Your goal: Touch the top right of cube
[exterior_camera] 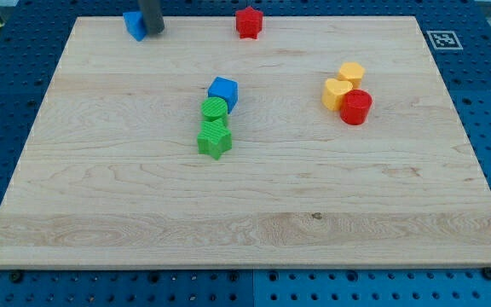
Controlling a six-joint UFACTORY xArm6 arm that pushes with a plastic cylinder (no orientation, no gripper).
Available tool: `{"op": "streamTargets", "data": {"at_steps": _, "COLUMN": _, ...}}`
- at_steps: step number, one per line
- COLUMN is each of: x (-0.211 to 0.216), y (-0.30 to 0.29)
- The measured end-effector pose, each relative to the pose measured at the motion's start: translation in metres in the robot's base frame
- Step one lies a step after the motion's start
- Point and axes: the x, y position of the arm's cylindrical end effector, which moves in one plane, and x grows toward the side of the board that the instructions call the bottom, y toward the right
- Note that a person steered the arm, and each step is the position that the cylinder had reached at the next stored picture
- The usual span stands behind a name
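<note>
Tip [153,32] of dark rod sits at view's top left, no jaws to spread or pinch, holds nothing. Just beside tip on view's left, touching or nearly: small blue block [134,25], shape unclear. Further off, toward view's bottom right of tip: blue cube [223,90], the likely target, mid-board, touching green cylinder [215,108]; green star [215,138] below that. Cube looks light, rigid, probably slides easily on wooden board [101,196], so contact at its top right corner should be gentle. Red star [248,22] to tip's right along top edge. Farthest: yellow blocks [343,85] and red cylinder [355,107].
</note>
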Motion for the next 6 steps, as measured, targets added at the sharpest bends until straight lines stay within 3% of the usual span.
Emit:
{"op": "streamTargets", "data": {"at_steps": 3, "x": 0.0, "y": -0.021}}
{"op": "streamTargets", "data": {"at_steps": 5, "x": 0.006, "y": 0.072}}
{"op": "streamTargets", "data": {"at_steps": 6, "x": 0.032, "y": 0.108}}
